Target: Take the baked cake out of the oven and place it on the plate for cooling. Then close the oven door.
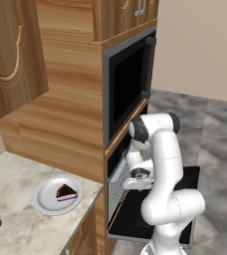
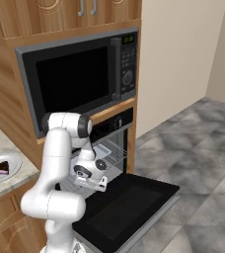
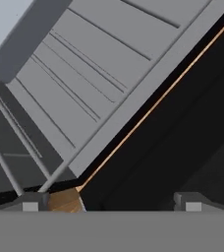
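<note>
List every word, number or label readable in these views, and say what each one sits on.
No text can be read with certainty.
Microwave-like unit: a small greenish display at the top of its control panel, digits too blurred to read.
Oven: dark control strip with faint marks, too small to read.
Plate and cake: no markings.
</note>
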Available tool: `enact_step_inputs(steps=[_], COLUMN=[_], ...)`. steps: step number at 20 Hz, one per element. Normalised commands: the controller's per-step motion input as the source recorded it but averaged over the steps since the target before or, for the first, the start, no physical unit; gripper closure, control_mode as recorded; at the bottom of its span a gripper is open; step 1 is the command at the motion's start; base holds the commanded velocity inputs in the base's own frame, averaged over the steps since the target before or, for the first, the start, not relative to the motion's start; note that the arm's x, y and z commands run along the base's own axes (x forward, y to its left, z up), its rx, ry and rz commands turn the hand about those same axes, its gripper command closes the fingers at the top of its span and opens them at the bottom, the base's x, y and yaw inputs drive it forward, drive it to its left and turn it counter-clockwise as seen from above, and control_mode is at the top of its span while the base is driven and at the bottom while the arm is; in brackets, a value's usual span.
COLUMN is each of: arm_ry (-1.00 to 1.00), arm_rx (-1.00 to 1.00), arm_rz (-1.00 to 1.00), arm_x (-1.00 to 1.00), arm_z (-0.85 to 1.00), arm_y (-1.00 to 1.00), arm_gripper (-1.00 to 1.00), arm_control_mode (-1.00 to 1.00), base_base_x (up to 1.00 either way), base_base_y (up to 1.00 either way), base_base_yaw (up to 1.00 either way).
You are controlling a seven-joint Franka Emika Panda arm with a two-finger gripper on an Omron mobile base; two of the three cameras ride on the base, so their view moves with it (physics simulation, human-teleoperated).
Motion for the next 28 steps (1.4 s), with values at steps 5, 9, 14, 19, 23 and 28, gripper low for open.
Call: enact_step_inputs(steps=[5, 9, 14, 19, 23, 28], arm_ry=[-0.01, -0.04, -0.05, -0.01, 0.01, 0.16], arm_rx=[0.00, 0.00, 0.00, 0.01, 0.01, 0.00], arm_rz=[-0.03, -0.07, -0.08, -0.11, -0.17, -0.21], arm_x=[-0.69, -0.92, -0.74, -0.29, -0.04, -0.04], arm_z=[0.57, 0.93, 1.00, 1.00, 1.00, 0.67], arm_y=[-0.36, -0.57, -0.60, -0.59, -0.57, -0.62], arm_gripper=[-1.00, -1.00, -1.00, -1.00, -1.00, -1.00], arm_control_mode=[-1.00, -1.00, -1.00, -1.00, -1.00, -1.00], base_base_x=[0.00, 0.00, 0.00, 0.00, 0.00, 0.00], base_base_y=[0.00, 0.00, 0.00, 0.00, 0.00, 0.00], base_base_yaw=[0.00, 0.00, 0.00, 0.00, 0.00, 0.00])
